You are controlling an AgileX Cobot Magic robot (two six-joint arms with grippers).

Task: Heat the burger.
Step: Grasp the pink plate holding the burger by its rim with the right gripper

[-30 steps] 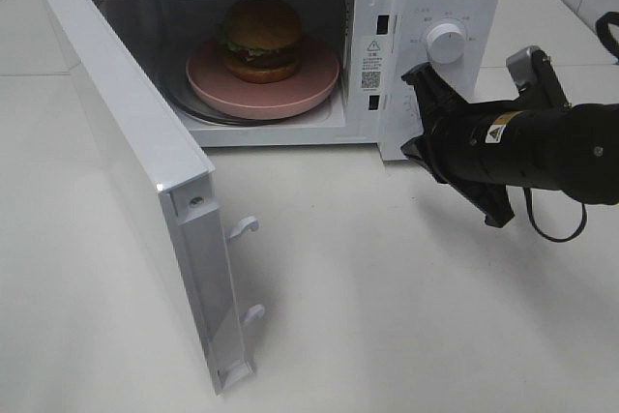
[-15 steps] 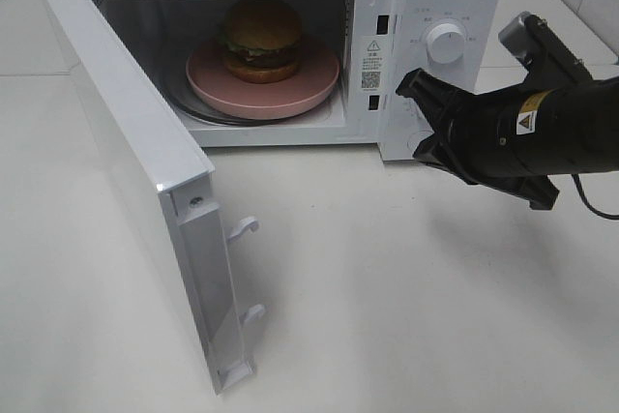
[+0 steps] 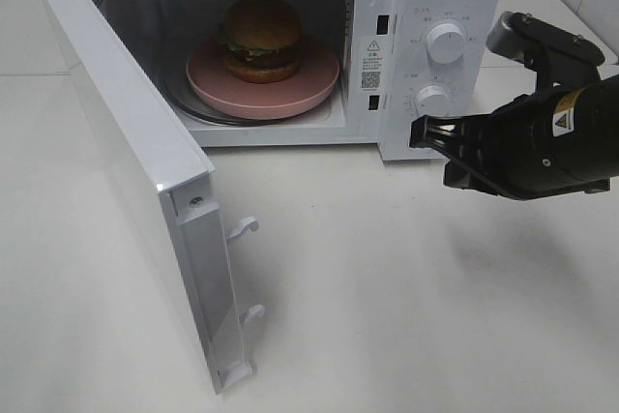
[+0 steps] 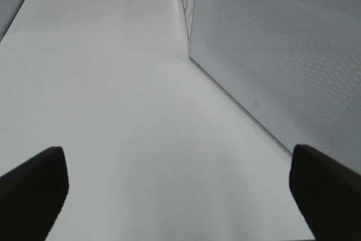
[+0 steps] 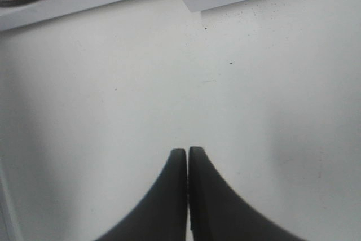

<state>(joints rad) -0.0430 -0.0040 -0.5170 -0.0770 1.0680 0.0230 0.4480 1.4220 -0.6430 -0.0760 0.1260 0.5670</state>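
This is looking like a kitchen-style robot test setup rather than a home. A white microwave point(image 3: 426, 7) is standing open at twelve o'clock on a bare white surface point(image 3: 387, 287). A black robot arm point(image 3: 561, 132) is reaching in at three o'clock.

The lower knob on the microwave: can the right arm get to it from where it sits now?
Probably yes. The right arm's fingers, pressed shut, hover close in front of the lower knob, a little below it, with nothing between them. To turn it they would need to open first.
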